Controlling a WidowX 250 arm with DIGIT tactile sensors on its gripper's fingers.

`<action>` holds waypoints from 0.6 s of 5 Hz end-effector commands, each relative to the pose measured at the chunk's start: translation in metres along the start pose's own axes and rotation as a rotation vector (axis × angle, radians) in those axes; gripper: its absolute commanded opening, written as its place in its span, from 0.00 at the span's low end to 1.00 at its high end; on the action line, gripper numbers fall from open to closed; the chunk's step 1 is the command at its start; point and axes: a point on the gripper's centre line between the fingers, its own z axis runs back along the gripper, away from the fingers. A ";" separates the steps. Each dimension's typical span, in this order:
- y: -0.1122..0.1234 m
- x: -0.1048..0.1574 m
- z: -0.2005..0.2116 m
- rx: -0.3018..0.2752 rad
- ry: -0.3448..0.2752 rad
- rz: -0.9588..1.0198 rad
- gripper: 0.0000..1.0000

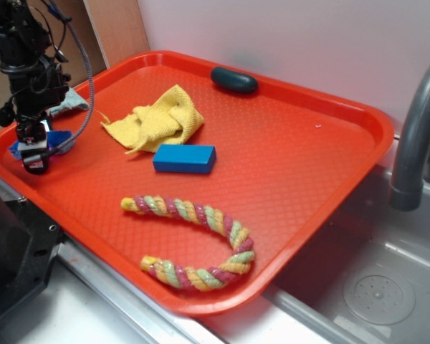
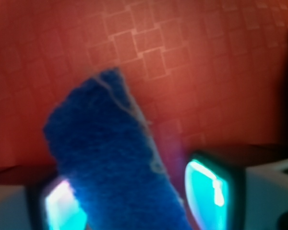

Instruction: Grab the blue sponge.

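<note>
The blue sponge (image 1: 63, 138) lies at the far left of the red tray (image 1: 301, 165), mostly hidden behind my gripper (image 1: 34, 162). In the wrist view the sponge (image 2: 110, 163) is a fuzzy bright-blue slab running up between my fingers, and my gripper (image 2: 134, 199) straddles it. The left pad (image 2: 62, 206) touches its edge. A strip of red tray shows between the sponge and the right pad (image 2: 206, 189). The jaws stand apart around the sponge, not closed on it.
A teal-grey cloth (image 1: 68, 102) lies just behind the gripper. A yellow cloth (image 1: 161, 118), a sharp-edged blue block (image 1: 185, 158), a coloured rope (image 1: 193, 240) and a dark green oval (image 1: 233, 79) lie on the tray. A grey faucet (image 1: 416, 136) and a sink (image 1: 373, 287) are at the right.
</note>
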 end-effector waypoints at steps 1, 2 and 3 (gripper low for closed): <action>-0.004 -0.010 0.034 0.008 -0.030 0.115 0.00; -0.011 -0.021 0.082 0.011 -0.134 0.242 0.00; -0.024 -0.031 0.130 0.026 -0.294 0.485 0.00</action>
